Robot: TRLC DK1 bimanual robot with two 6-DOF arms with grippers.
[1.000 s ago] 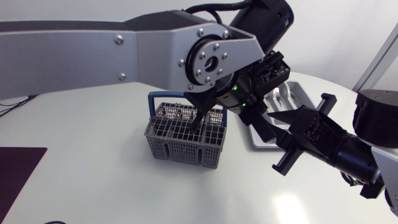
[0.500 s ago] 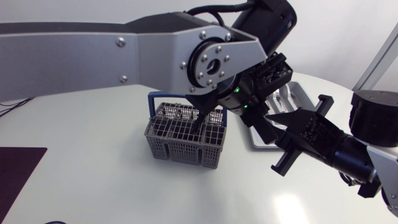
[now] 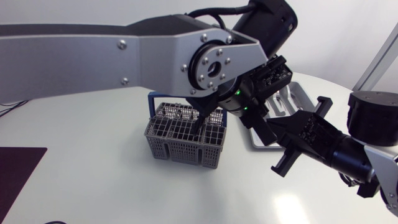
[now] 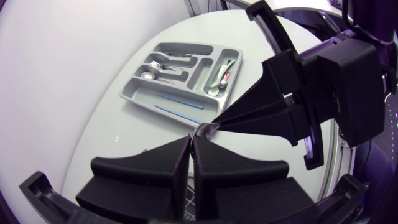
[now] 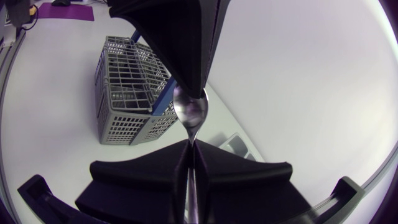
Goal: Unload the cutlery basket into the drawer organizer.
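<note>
Clamping a metal spoon [image 5: 189, 113] by its handle, the right gripper [image 5: 189, 147] has its fingers pressed on the handle from both sides; the handle runs back between them, and the bowl projects just ahead of their tips, held clear above the worktop [image 3: 93, 158].

The left gripper [image 4: 191, 139] meets it tip to tip from the opposite side; its fingers are drawn together with only a thin slit between them, and their tips lap over the far end of the bowl; the spoon is thus pinched at both ends and spans the short gap between the two sets of fingers.

The grey mesh cutlery basket [image 3: 185, 138] stands upright on the worktop, beyond the left fingers as seen from the right wrist and off to one side of the spoon, well apart from both sets of fingers; its blue handle [image 3: 152, 99] is on the side facing the fingers; whether cutlery is in its compartments cannot be told.

The grey drawer organizer [image 4: 132, 92] lies flat on the worktop ahead of the left fingers, beside the right gripper and apart from the spoon; metal cutlery [image 4: 163, 62] lies in its narrow compartments; a green-handled piece [image 4: 222, 70] lies in the compartment nearest the right gripper; a thin blue piece [image 4: 180, 107] lies in the long compartment nearest the left fingers.

From the head view the organizer is mostly hidden behind the two grippers.
</note>
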